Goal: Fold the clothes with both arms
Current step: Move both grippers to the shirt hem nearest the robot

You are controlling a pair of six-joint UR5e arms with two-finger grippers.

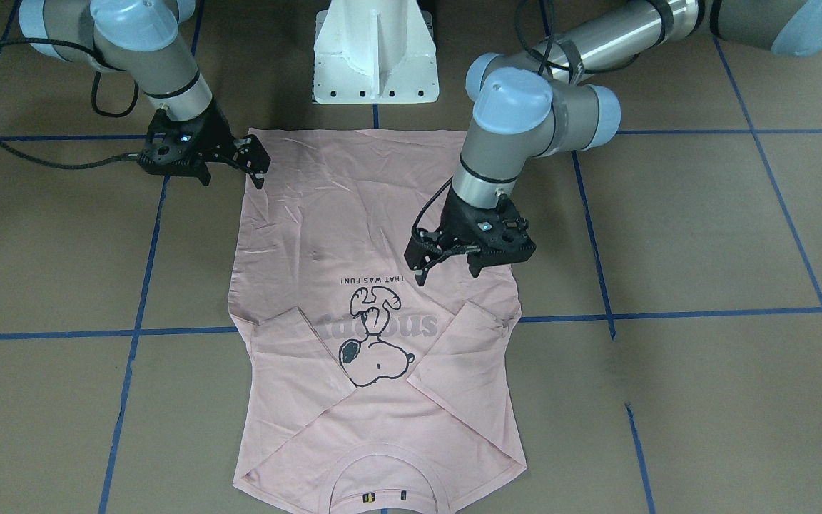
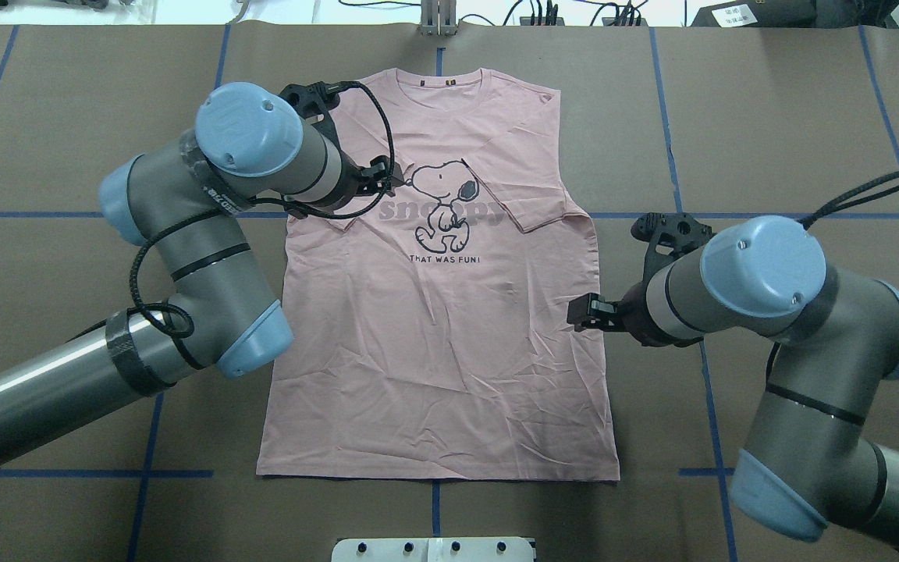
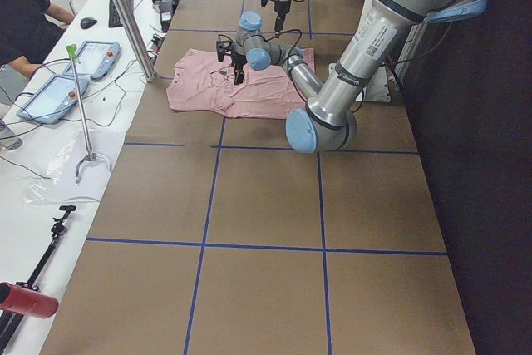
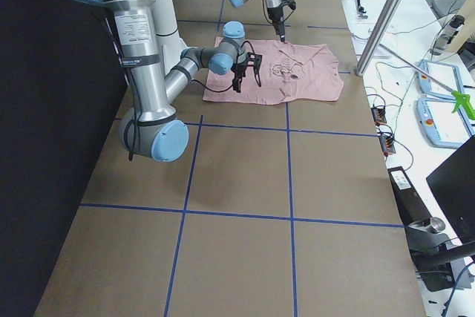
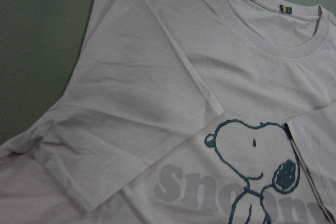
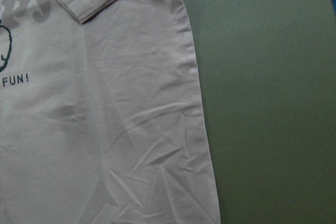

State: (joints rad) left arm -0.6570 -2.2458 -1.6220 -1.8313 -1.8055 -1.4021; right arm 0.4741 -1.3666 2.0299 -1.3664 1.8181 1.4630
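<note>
The pale pink T-shirt [image 1: 325, 228] [image 2: 434, 351] lies flat on the table, Snoopy print up. Its collar [image 2: 440, 78] is at the far side from the robot, and both sleeves are folded inward over the chest. My left gripper [image 1: 447, 270] [image 2: 385, 176] hovers over the folded sleeve beside the print, fingers apart and holding nothing. My right gripper [image 1: 260, 165] [image 2: 584, 312] hangs at the shirt's side edge, open and empty. The left wrist view shows the collar and a folded sleeve [image 5: 131, 103]. The right wrist view shows the shirt's side seam [image 6: 194, 103]. Neither shows fingers.
The white pedestal base [image 1: 375, 57] stands just behind the shirt's hem. Blue tape lines [image 2: 652, 215] cross the brown table. A person [image 3: 25, 22] sits at a side bench with tablets [image 3: 50, 93] beyond the table's far edge.
</note>
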